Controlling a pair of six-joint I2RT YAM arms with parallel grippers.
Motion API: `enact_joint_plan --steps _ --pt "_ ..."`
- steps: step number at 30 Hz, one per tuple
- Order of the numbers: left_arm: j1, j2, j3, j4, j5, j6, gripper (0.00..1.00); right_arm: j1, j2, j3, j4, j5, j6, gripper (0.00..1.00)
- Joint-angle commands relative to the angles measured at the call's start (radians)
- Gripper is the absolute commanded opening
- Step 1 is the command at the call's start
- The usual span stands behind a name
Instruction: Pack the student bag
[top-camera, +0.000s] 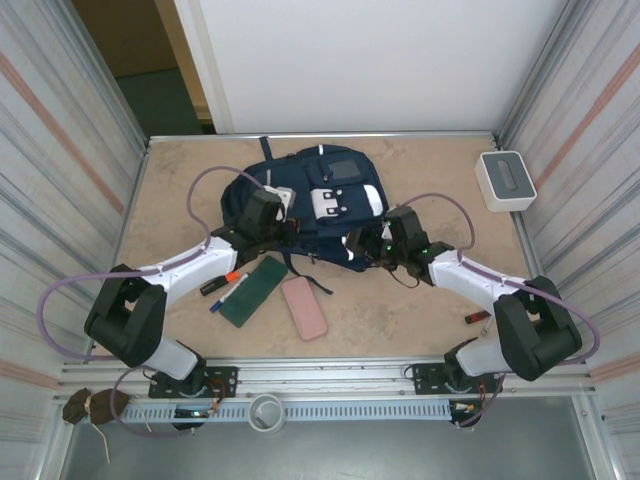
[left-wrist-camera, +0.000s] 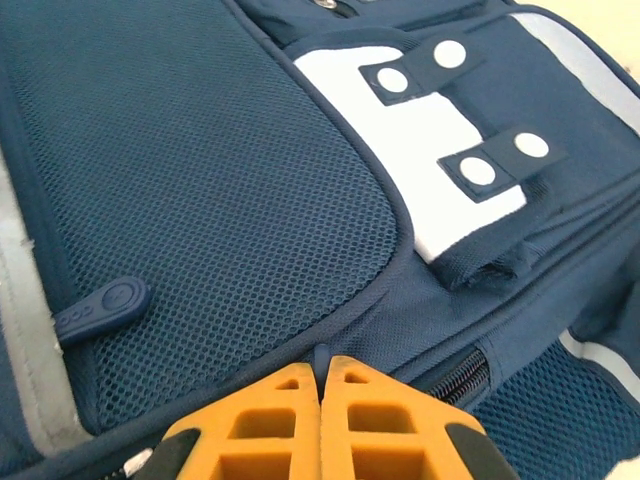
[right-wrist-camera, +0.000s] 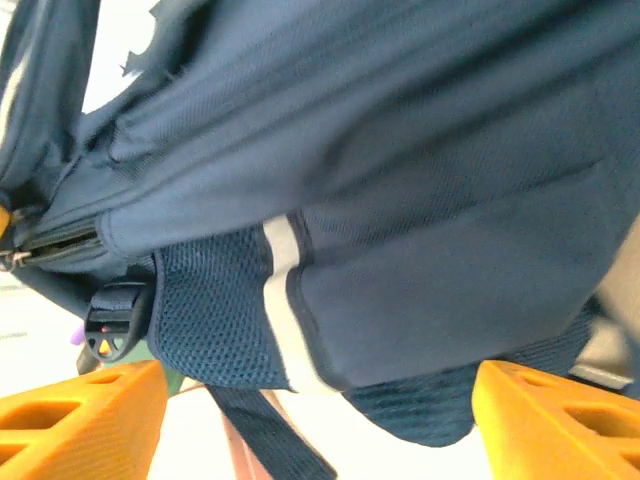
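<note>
The bag (top-camera: 300, 190) lies by the worktop's far edge. The left gripper (left-wrist-camera: 322, 375) has its jaws pressed together at the bag's front. The right gripper (right-wrist-camera: 318, 380) has its jaws wide at the bag's side.

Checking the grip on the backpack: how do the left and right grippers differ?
The left gripper is shut, fingers pressed together at the student bag's mesh pocket edge; the right gripper is open, fingers spread wide before the bag's striped side. The left gripper sits at the bag's left, the right gripper at its right. Both have orange fingers.
</note>
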Motion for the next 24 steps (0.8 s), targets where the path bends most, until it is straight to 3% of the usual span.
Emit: enact_joint_plan --steps 1,4,6,12,15,18,24 --pt "-0.02 -0.035 0.062 0.068 0.045 -0.027 0.0 0.036 0.025 -0.021 0.084 0.119 0.169 0.83" --pt "-0.034 -0.018 0.078 0.074 0.048 -0.018 0.0 0.057 0.086 -0.017 0.138 0.158 0.208 0.82" --pt "-0.041 -0.007 0.087 0.073 0.047 -0.011 0.0 0.057 0.131 -0.006 0.184 0.169 0.217 0.76" --pt "-0.034 0.009 0.099 0.043 -0.041 0.052 0.0 0.011 0.137 -0.025 0.234 0.265 0.19 0.27" --pt "-0.004 0.007 0.094 0.033 -0.077 0.079 0.0 -0.031 0.086 -0.069 0.279 0.292 0.194 0.1" --pt "0.041 0.007 0.086 0.035 -0.087 0.099 0.0 -0.079 0.024 -0.096 0.293 0.306 0.168 0.02" --pt "0.114 0.003 0.074 0.065 -0.08 0.117 0.0 -0.183 -0.084 -0.107 0.235 0.323 0.135 0.0"
